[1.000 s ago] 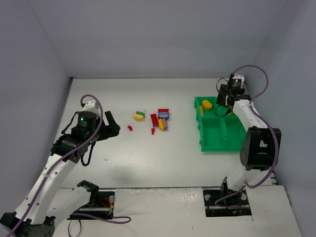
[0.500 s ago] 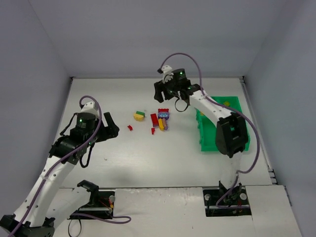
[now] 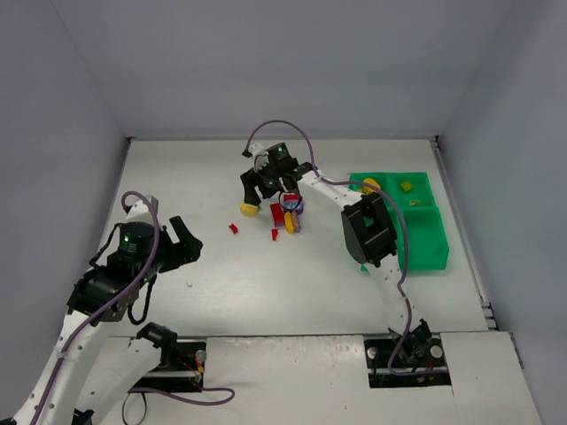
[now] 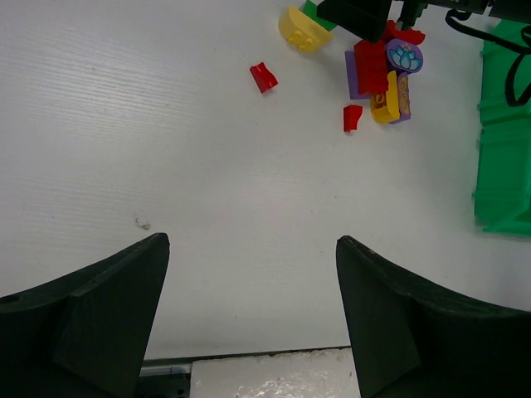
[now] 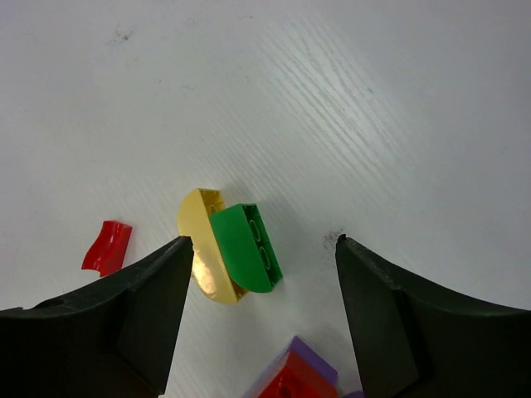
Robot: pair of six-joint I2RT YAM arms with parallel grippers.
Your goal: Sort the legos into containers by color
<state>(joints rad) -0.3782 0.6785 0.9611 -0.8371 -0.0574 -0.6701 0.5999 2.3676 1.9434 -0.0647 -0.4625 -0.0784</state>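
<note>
Black fingers of the right gripper [image 5: 262,245] stand apart and clamp nothing. They hang over a green brick [image 5: 245,249] that lies against a yellow half-round brick [image 5: 199,240], and the wrist view shows both between the fingers. A small red piece [image 5: 106,246] lies at nine o'clock from that pair. The corner of a purple-and-red stack [image 5: 294,375] shows at five o'clock. The left gripper [image 4: 250,242] is also spread wide and empty above bare table [image 4: 166,149], with the loose bricks well apart toward its one o'clock.

The sorting looks barely begun. Two yellow pieces [image 3: 370,186] lie at the far end of the tray [image 3: 425,252], though I cannot tell whether they share a compartment. The near compartments look bare where the arm does not hide them. Green, red, purple and at least one yellow brick remain on the table.

From the pile the tray sits at three o'clock and the back wall [image 3: 283,71] at twelve, not far off. Six and nine o'clock are open surface. The right arm reaches across the tray's near-left corner, so a carry back will probably have to clear its low walls.
</note>
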